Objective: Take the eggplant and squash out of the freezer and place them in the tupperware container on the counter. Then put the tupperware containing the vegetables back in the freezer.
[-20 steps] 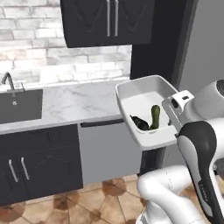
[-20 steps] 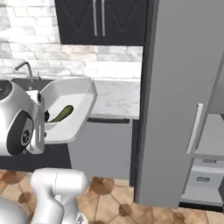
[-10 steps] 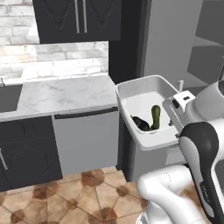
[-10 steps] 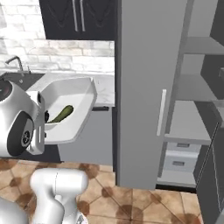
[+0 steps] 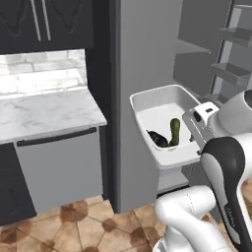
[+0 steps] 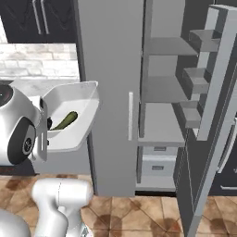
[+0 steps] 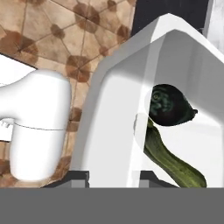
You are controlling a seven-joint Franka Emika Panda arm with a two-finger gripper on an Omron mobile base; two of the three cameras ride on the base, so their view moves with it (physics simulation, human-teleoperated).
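The white tupperware container hangs in the air in front of the freezer, held by its near rim. Inside it lie the dark eggplant and the green squash, touching each other. My gripper is shut on the rim of the tupperware container, one finger on each side of the wall. The hand view looks into it at the eggplant and the squash, with the gripper at the bottom. In the right base view the tupperware container with the squash sits left of the freezer.
The freezer's right door stands open, showing grey shelves and drawers; its left door carries a pale handle. The counter lies to the left over a grey dishwasher front. Black wall cabinets hang above.
The whole picture has slid left as the base moved right: the sink has left the view and the open freezer has come in. The tupperware stays in my grip.
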